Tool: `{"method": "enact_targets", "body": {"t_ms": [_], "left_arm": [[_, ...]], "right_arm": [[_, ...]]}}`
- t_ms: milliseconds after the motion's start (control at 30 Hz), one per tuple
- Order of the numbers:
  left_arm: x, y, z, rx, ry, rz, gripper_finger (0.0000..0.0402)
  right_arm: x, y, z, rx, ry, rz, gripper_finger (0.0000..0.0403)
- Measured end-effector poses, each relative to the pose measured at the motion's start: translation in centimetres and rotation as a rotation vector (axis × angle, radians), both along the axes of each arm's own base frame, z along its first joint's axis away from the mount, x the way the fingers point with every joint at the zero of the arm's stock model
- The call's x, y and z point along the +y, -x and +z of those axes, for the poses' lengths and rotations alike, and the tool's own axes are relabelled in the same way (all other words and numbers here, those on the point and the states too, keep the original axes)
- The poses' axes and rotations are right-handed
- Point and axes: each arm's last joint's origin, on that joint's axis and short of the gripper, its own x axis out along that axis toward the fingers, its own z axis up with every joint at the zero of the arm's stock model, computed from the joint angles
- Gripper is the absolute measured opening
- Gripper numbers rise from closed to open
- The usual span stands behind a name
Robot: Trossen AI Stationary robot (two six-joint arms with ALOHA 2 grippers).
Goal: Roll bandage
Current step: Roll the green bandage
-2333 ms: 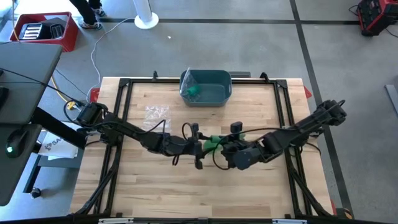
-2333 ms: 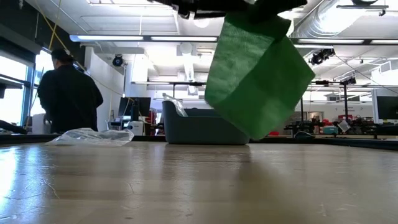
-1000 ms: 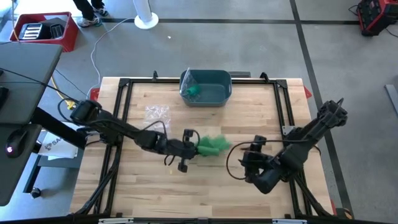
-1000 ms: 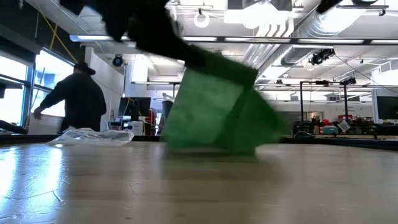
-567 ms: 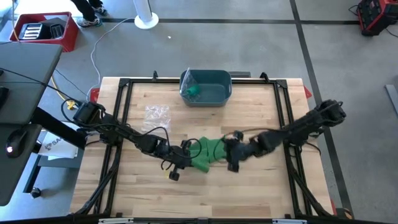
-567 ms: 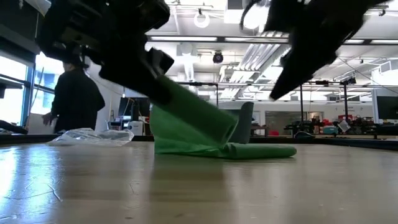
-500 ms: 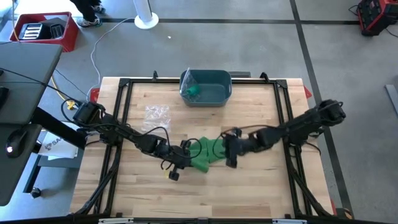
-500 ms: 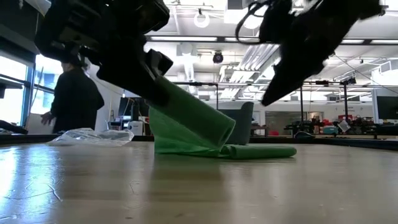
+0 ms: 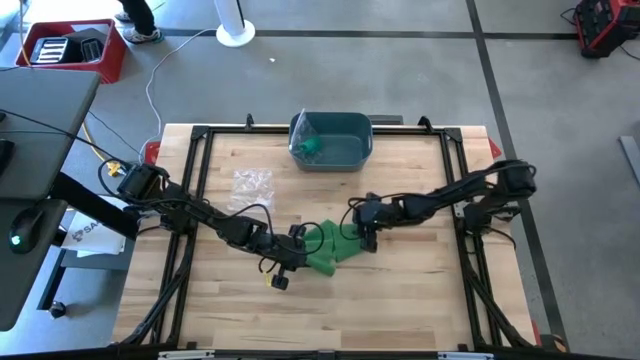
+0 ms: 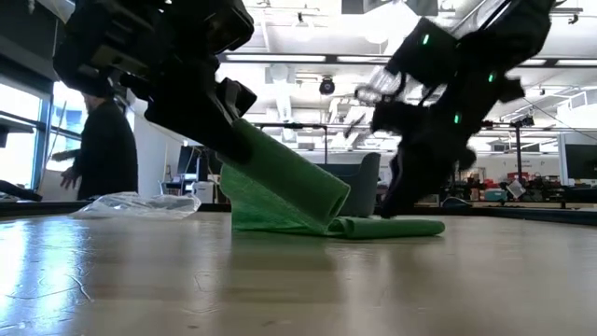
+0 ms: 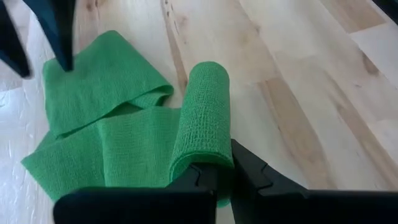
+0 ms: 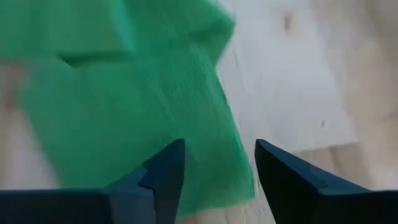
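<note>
The green bandage (image 9: 330,246) lies mid-table. One end is rolled into a short tube (image 11: 205,118), and the loose tail (image 11: 102,106) is spread in flat folds on the wood. My left gripper (image 9: 292,252) is shut on the rolled end. The roll slants down from it in the low view (image 10: 289,177). My right gripper (image 9: 363,232) stands open just over the tail's right end (image 12: 124,93), with its fingers (image 12: 165,171) on either side of the tail's edge. I see no contact there. My left gripper pinches the near end of the rolled part (image 11: 208,163) between its two fingers. The fingers slant down from the table's left side and lie along the roll. The roll is tilted, its free end (image 10: 331,201) sloping down onto the loose tail, which lies slack on the table.
A grey-blue bin (image 9: 332,140) with something green inside stands at the far edge. A crumpled clear plastic bag (image 9: 252,182) lies left of it. A person (image 10: 107,149) stands beyond the table in the low view. Bare wood lies toward the near edge.
My right gripper has sunk down over the tail. My left gripper has gone down and tipped. The bandage, which hung bunched below it, now lies on the table with its tail spread out.
</note>
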Motion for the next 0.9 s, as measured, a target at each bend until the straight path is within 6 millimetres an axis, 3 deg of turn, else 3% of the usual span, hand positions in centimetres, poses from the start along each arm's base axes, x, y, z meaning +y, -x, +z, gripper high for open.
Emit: {"method": "enact_targets", "body": {"t_ms": [167,267,333,633,900], "left_arm": [[0.0,0.0,0.0,0.001,0.009,0.014,0.0009],[0.0,-0.1,0.2,-0.027,0.0,0.034,0.0009],[0.1,-0.3,0.9,-0.088,-0.015,0.087,0.0009],[2.4,0.2,6.4,-0.438,-0.177,0.602,0.0009],[7.3,-0.5,5.3,-0.361,-0.271,0.791,0.0009]], "right_arm": [[0.0,-0.7,-1.6,0.036,0.004,0.015,0.0112],[0.8,-0.6,-1.3,0.032,0.014,0.04,0.0039],[1.7,-0.1,-0.7,0.037,0.022,0.066,0.0011],[8.9,4.0,3.4,-0.014,0.038,0.088,0.0004],[15.8,7.5,4.7,-0.116,-0.022,0.2,0.0001]]}}
